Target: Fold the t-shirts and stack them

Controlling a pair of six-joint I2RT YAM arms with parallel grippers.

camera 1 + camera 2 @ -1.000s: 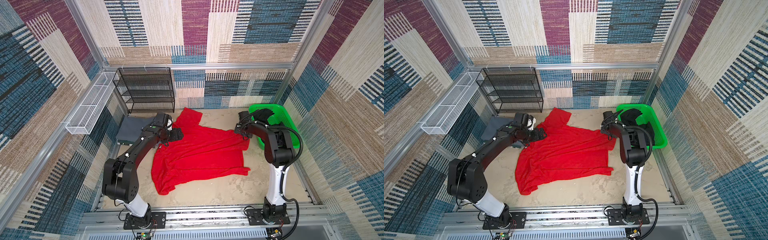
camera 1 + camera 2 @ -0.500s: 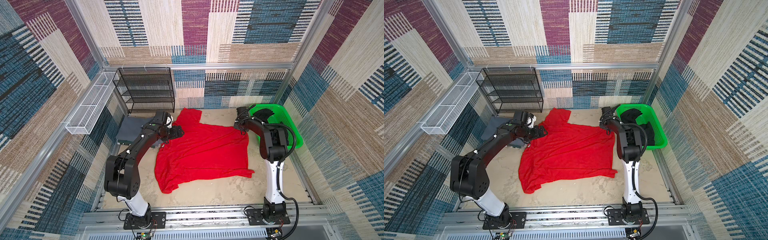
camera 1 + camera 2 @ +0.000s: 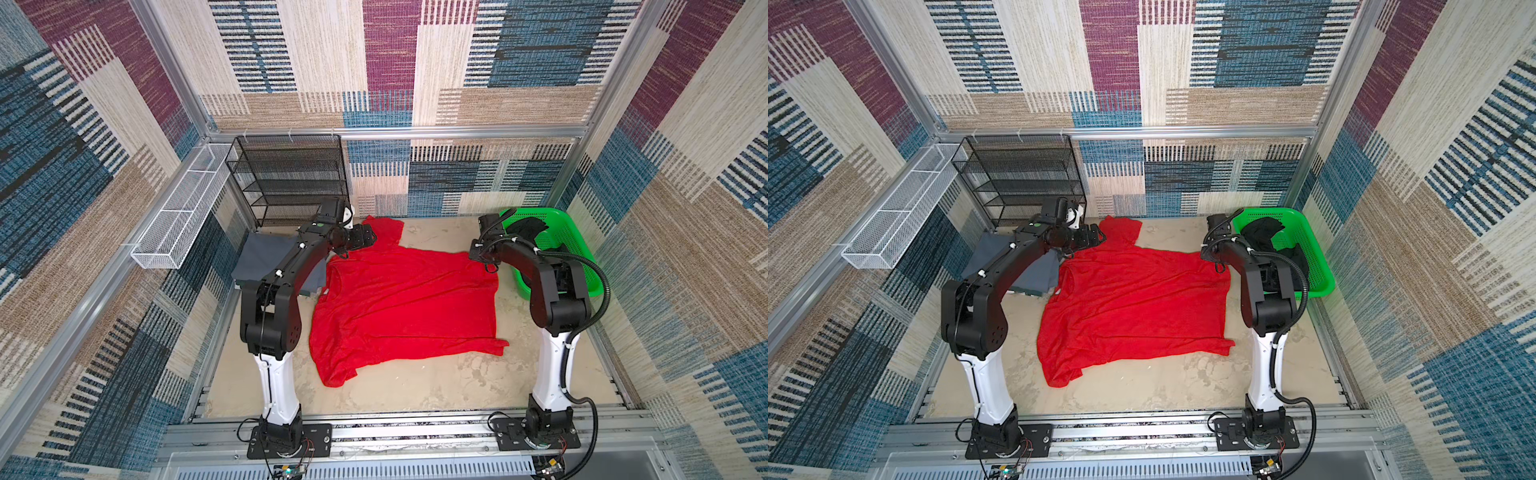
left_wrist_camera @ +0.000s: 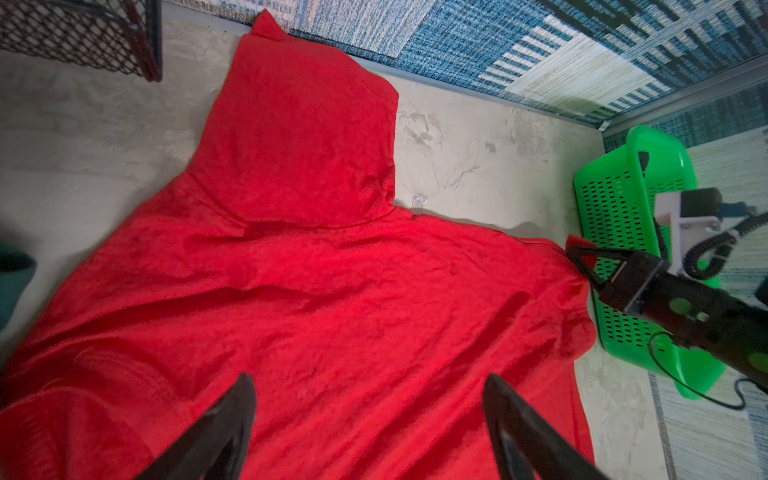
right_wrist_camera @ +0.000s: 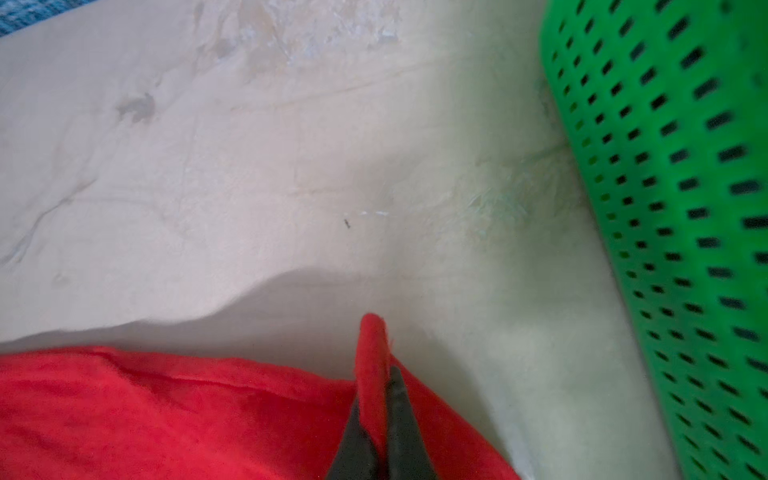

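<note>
A bright red t-shirt (image 3: 407, 307) (image 3: 1138, 307) lies spread on the table, one sleeve toward the back wall. My right gripper (image 5: 376, 386) (image 3: 473, 251) (image 3: 1204, 251) is shut on its far right corner, and a red fold sticks up between the fingers. My left gripper (image 4: 369, 380) (image 3: 372, 239) (image 3: 1100, 239) hovers open just above the shirt near the far sleeve, holding nothing. A slate grey t-shirt (image 3: 262, 262) (image 3: 988, 253) lies folded at the left, partly under my left arm. A black t-shirt (image 3: 528, 226) (image 3: 1262, 230) sits crumpled in the basket.
The green perforated basket (image 3: 582, 257) (image 3: 1316, 266) (image 5: 665, 208) stands at the right, close beside my right gripper. A black wire rack (image 3: 291, 178) stands at the back left. A white wire tray (image 3: 183, 216) hangs on the left wall.
My right gripper has shut on the red shirt's far right corner. The shirt has slid slightly to the right. My left gripper has moved toward the back wall and is open near the far sleeve.
</note>
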